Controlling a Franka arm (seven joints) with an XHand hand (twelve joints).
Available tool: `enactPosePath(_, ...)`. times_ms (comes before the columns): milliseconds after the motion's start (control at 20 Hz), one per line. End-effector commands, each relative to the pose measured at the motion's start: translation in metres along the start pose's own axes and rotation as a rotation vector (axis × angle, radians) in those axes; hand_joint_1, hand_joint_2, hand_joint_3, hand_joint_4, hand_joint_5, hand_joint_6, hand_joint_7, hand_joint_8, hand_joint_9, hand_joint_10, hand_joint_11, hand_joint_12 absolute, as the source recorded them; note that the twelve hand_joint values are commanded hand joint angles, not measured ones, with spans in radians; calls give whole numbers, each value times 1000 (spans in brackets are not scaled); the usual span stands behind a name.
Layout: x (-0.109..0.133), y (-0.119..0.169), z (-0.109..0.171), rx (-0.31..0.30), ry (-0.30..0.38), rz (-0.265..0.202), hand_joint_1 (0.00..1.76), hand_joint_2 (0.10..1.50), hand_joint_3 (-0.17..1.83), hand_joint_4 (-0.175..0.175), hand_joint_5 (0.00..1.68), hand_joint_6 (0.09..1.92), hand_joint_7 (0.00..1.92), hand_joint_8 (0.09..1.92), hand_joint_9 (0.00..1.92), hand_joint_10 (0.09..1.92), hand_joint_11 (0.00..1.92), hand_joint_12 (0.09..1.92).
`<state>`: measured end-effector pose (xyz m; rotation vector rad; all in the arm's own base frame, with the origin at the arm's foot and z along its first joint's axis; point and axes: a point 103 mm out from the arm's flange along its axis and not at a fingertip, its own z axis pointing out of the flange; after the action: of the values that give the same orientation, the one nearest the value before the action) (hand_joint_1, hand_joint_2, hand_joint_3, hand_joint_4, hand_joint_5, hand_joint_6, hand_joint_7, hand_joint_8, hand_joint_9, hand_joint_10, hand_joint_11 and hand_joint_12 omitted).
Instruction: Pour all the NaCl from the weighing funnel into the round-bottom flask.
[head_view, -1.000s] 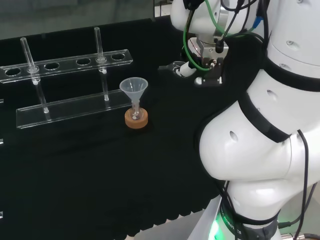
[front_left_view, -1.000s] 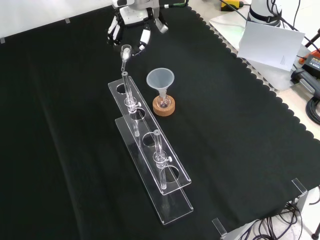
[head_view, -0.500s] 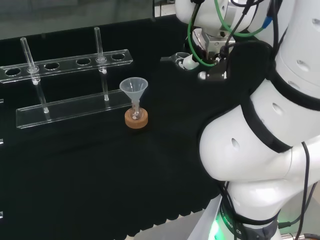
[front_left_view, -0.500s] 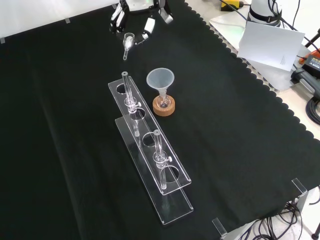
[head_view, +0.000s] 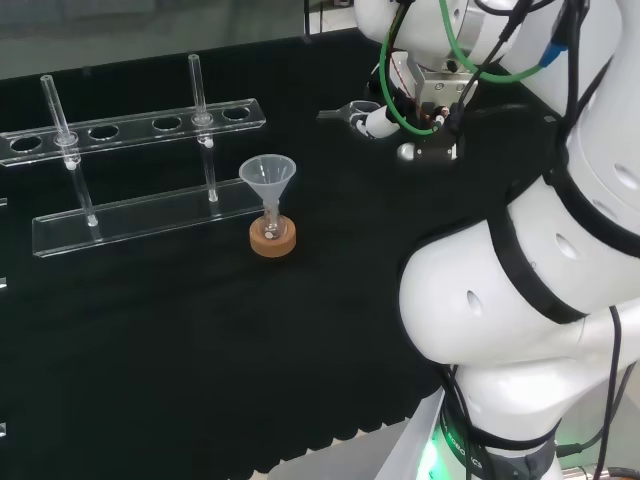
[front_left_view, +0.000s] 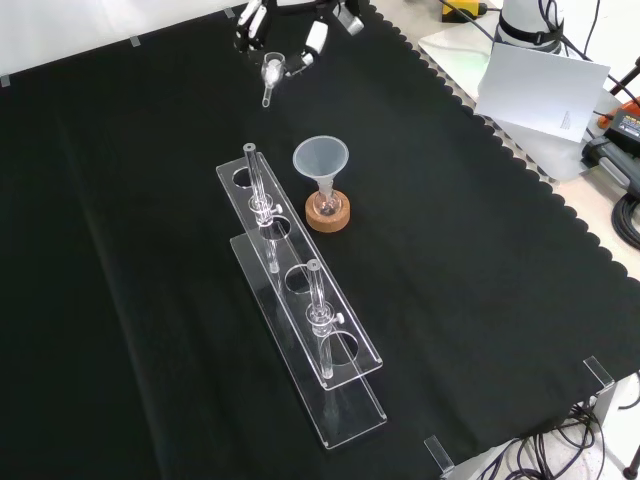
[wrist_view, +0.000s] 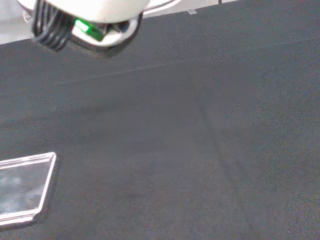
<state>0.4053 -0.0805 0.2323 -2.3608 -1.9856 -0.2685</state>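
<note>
Head view: I've got the arm's white links (head_view: 530, 250) down the right side, black cloth (head_view: 150, 340) over the bench. Clear rack (head_view: 140, 170) sits far left with two glass tubes (head_view: 197, 100) standing upright in it. In front of the rack, the round-bottom flask (head_view: 271, 230) sits on a cork ring (head_view: 272, 242), with a clear plastic funnel (head_view: 267, 180) standing upright in its neck. The flask is small, and I can't tell what's in it from here.

The hand (head_view: 375, 118) is up in the air, right of the flask and well apart from it in this view. Front view puts the hand (front_left_view: 300, 40) at the top edge, beyond the rack's far end and well apart from the flask (front_left_view: 327, 203). Fingers are curled in and pinching the weighing funnel (front_left_view: 270, 75), a small clear scoop-shaped piece; its stem points sideways, nearly level. It hangs above the cloth and touches nothing else. I can't tell whether there's any salt in it.

Wrist view: bare cloth (wrist_view: 200, 150) plus one corner of the clear rack base (wrist_view: 25, 190).
</note>
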Motion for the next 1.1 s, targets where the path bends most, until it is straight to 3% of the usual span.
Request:
enactPosePath(50,24,-29,-5,14,7,-26,1130,662,599,175,1343,520,739,629,1131,268,983,950)
enactPosePath(650,58,-50,-4,48,12,-75,1131,661,599,175,1347,514,735,626,1131,259,982,945)
enactPosePath(1100,71,-40,-3,102,-130,-119,1131,659,600,175,1350,508,725,621,1126,250,976,942)
